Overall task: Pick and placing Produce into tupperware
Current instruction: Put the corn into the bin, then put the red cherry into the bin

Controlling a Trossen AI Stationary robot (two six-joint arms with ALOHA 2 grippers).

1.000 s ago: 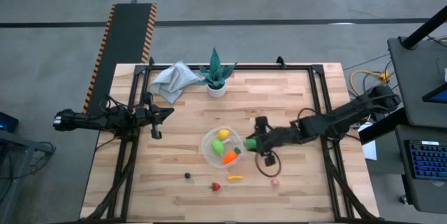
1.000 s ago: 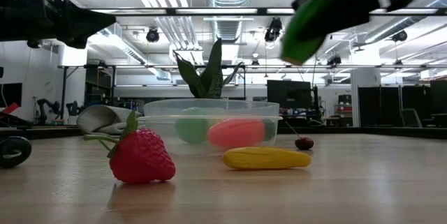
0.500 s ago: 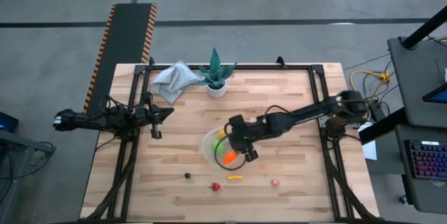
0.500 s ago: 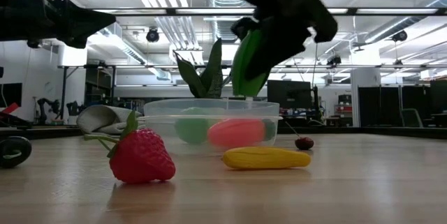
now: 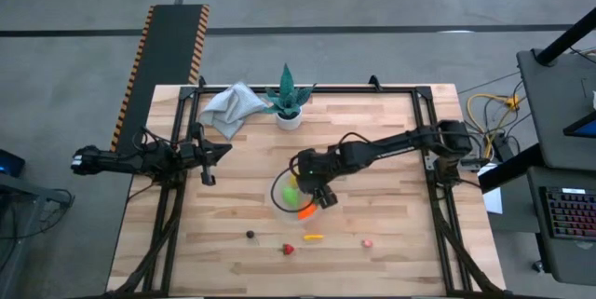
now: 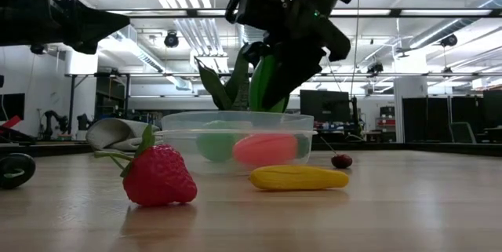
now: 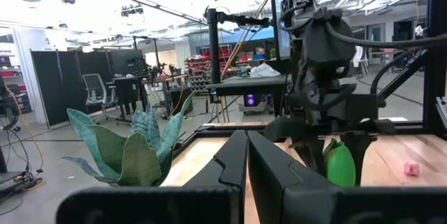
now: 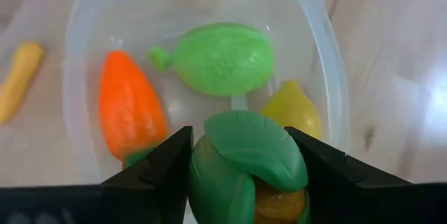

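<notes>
The table (image 5: pixel 390 116) carries everything, and the tupperware (image 5: pixel 282 190) stands near its middle, a little toward the front edge, already holding an orange carrot (image 8: pixel 129 109), a pale green piece (image 8: pixel 220 58) and a yellow lemon (image 8: pixel 293 109). The right gripper (image 5: pixel 312 187) hangs directly over the container, its two fingers clamped on a green leafy piece (image 8: pixel 244 161) with an orange bit under the leaf. The left gripper (image 5: pixel 216 153) waits above the table's left side, fingers pressed together on nothing. The likely trouble is the drop: the piece sits above the rim, and if let go from this height it may bounce off the carrot or lemon and hop out, or the fingers may clip the thin wall on the way down and shove the container toward the front edge. Loose produce remains by the front edge: a strawberry (image 6: pixel 159 177), a yellow piece (image 6: pixel 300 177), a dark cherry (image 6: pixel 341 160), a pink bit (image 5: pixel 367 241). From above, the arm covers much of the bowl, so what the held piece is stays hard to tell, and the small bits are too tiny to name surely.
</notes>
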